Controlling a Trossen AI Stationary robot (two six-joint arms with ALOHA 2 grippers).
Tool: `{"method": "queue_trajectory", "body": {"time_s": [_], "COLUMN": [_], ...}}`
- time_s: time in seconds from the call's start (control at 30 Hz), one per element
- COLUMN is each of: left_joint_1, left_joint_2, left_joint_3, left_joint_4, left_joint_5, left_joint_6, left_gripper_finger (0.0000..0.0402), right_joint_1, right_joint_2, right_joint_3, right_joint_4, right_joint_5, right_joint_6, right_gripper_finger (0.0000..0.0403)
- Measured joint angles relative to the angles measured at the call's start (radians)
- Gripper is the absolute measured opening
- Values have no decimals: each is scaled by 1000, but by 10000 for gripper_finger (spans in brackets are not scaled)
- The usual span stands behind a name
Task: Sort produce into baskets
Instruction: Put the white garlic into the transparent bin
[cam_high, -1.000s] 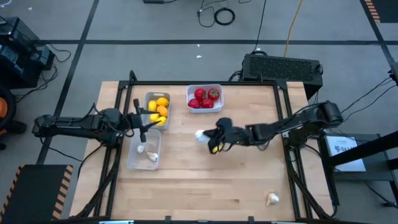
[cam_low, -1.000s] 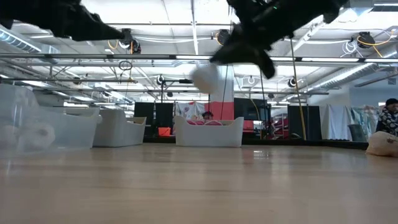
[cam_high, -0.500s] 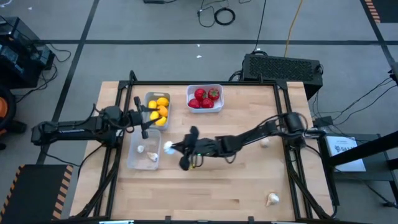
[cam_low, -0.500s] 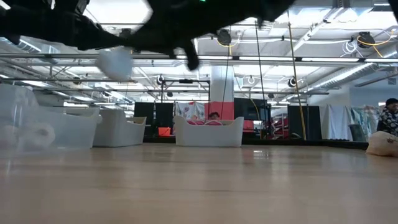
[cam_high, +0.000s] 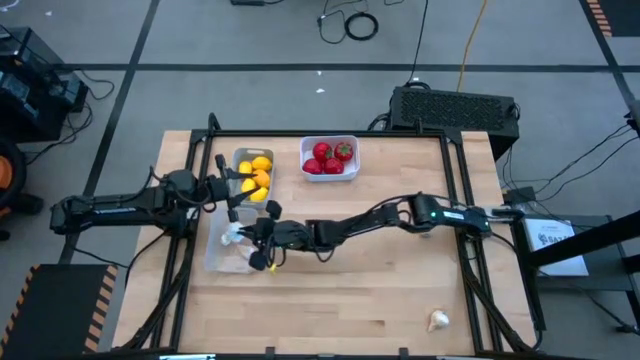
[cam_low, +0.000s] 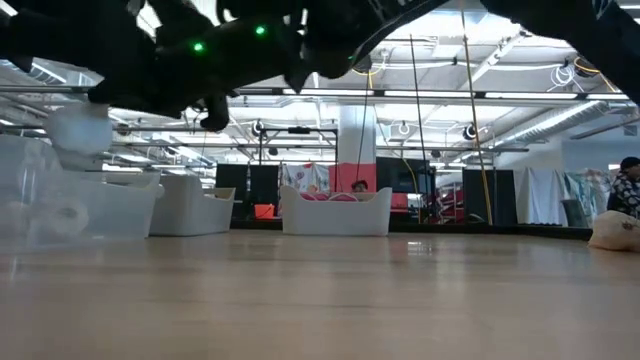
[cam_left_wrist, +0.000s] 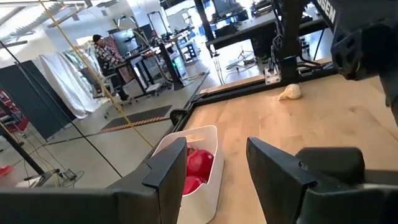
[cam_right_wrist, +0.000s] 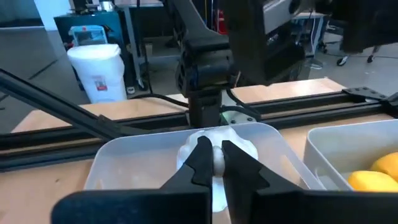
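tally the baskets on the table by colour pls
White basket: 1
Grey basket: 1
Clear basket: 1
Total: 3

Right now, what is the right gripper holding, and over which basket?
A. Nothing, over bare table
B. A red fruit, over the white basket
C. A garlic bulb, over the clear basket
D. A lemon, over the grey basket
C: the right gripper is shut on a whitish garlic bulb, hanging over the clear basket beside the lemon basket.
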Motion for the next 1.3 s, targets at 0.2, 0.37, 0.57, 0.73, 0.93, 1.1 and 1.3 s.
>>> {"method": "queue_trajectory", "body": {"time_s": [0.2,0.37,0.57,0.73,0.93,1.1,1.3], "left_joint_1": [0,0,0,-1,-1,-1,-1], "left_joint_2": [0,0,0,0,0,0,0], "left_joint_3": [0,0,0,0,0,18,25], "left_joint_4": [0,0,0,-1,3,1,3], "left_joint_5": [0,0,0,20,173,305,523], "left_joint_6": [2,7,8,1,-3,-76,-168], "left_gripper_finger": [176,176,176,176,176,176,176], "right_joint_1": [-15,-23,-21,-6,17,42,97], "right_joint_2": [20,19,-5,-126,-284,-367,-399], "right_joint_3": [37,37,37,38,38,38,38], "right_joint_4": [-37,-37,-119,-434,-884,-1231,-1608], "right_joint_5": [2,3,3,4,5,11,-1], "right_joint_6": [-13,-13,-18,41,304,547,809], "right_gripper_finger": [56,104,149,161,162,162,162]}}
